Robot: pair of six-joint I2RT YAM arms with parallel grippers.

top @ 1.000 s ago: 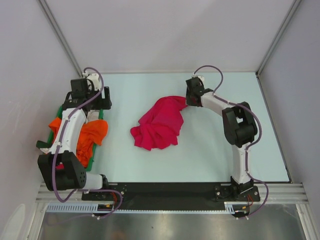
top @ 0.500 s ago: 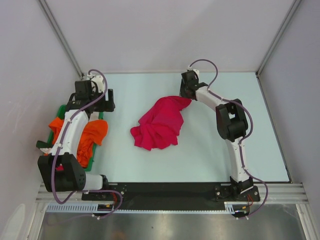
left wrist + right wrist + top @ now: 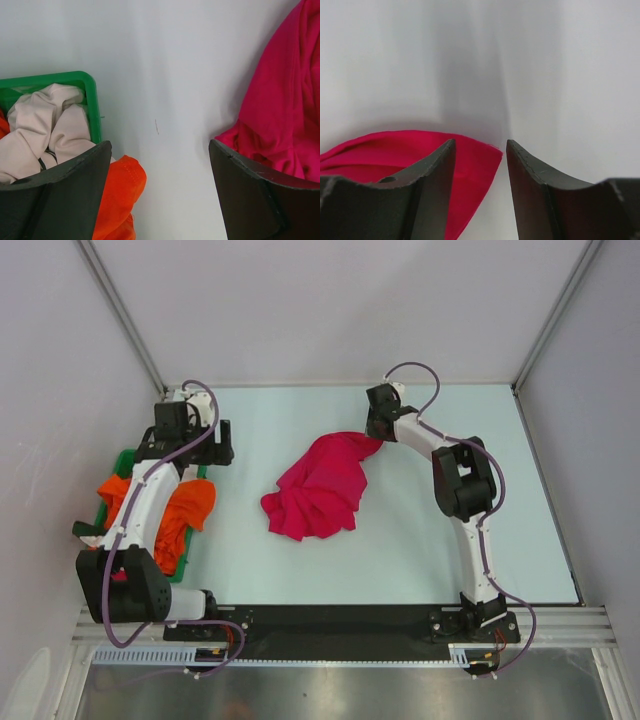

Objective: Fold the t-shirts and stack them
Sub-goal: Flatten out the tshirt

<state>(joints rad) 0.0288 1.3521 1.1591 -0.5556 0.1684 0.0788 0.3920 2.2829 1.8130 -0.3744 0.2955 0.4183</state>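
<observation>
Your left gripper [image 3: 159,145] hangs with its jaws wide and nothing between them, above the tabletop [image 3: 160,60]. It is between the green tray [image 3: 92,95], where the orange t-shirts [image 3: 185,510] lie heaped, and the crimson-pink t-shirt [image 3: 318,485] crumpled mid-tabletop. Your right gripper [image 3: 480,145] sits at that shirt's far right corner, jaws half apart, the cloth's tip lying flat between them, unclamped.

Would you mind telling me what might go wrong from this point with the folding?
1. The right gripper has open jaws over only the far corner of the pink shirt; closing there may catch a thin edge that slips out.
2. That shirt lies crumpled, so pulling one corner may drag the heap rather than spread it.
3. An orange shirt hangs over the green tray rim beside the left arm, and might snag.
</observation>
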